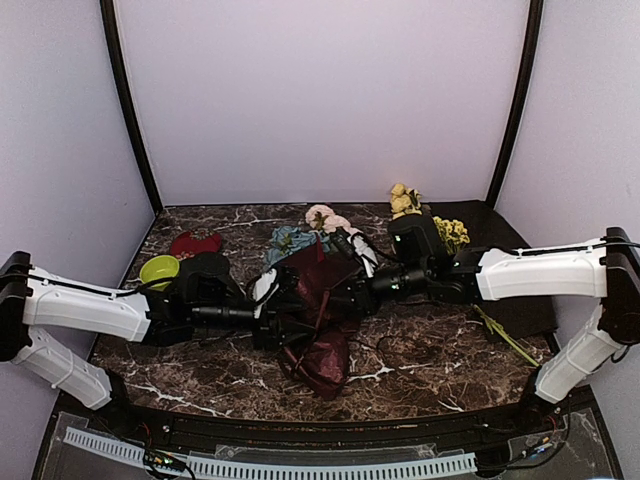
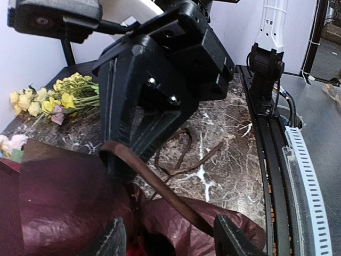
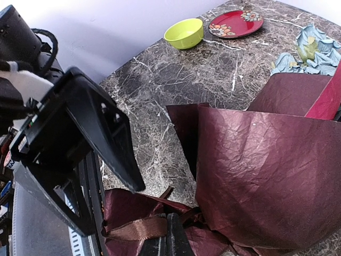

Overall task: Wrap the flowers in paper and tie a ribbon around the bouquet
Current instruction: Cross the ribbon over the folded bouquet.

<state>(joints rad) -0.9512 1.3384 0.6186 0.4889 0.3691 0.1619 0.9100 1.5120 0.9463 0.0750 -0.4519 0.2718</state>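
Top external view: the bouquet [image 1: 318, 300] lies mid-table between the two arms, with its blossoms toward the far wall and its narrow end toward the arm bases.
Flowers: the flowers [image 1: 292, 240], a blue cluster and pale roses, poke out of the far end of the wrap.
Paper: the paper [image 3: 266, 176], crinkled burgundy, curls around the stems. One edge stands up loose in the right wrist view, so the sheath looks slack.
Ribbon: the ribbon [image 2: 160, 186], a brown satin-looking strand, crosses the low part of the bundle. A slack loop trails onto the marble table [image 1: 440, 350], and no knot shows.
Right gripper: the right gripper [image 3: 168, 229] is clenched on the ribbon just above the paper.
Left gripper: the left gripper [image 2: 173, 240] is released, its fingers apart over the paper. The strand runs between them and nothing is clamped.
Done, by my reading: the flowers are sheathed and the ribbon is brought to the bundle.
Left to do: cinch the ribbon around the narrow part and tie it.
Bystanders: the yellow stems [image 1: 450, 232], green bowl [image 1: 160, 270] and red plate [image 1: 195, 243] sit well apart.
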